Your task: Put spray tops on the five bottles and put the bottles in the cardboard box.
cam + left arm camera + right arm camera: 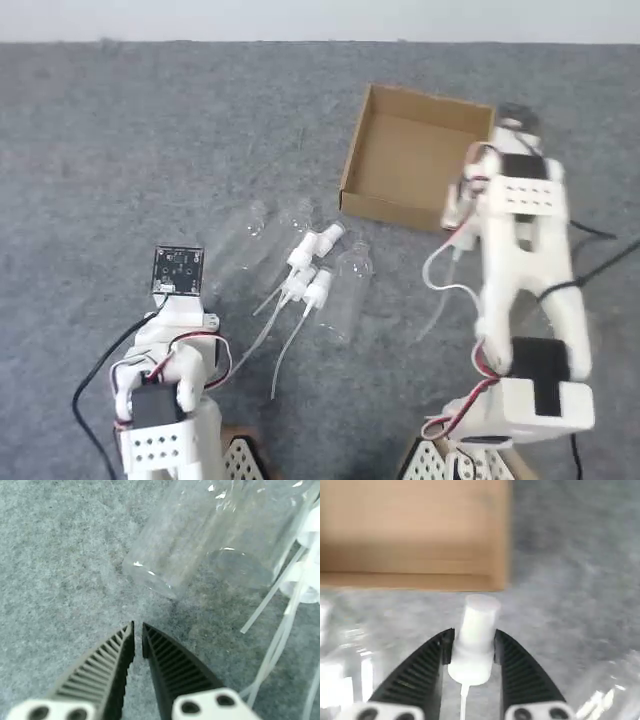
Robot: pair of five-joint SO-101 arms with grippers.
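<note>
My right gripper (pixel 474 636) is shut on a white spray top (pixel 476 630), whose thin tube (pixel 437 300) hangs down toward the carpet. It hovers just outside the near wall of the open cardboard box (pixel 415 150), which is empty. My left gripper (pixel 138 626) is shut with nothing in it, low over the carpet, its tips pointing at the base of a clear bottle (pixel 200 540) lying on its side. Three clear bottles (pixel 345 290) lie in the middle with four white spray tops (pixel 318 243) among them.
Long thin tubes (pixel 285 350) from the loose spray tops trail over the grey carpet (pixel 120 150) toward the left arm. Clear bottles (pixel 350 670) lie on both sides below my right gripper. Open carpet stretches at the left and the back.
</note>
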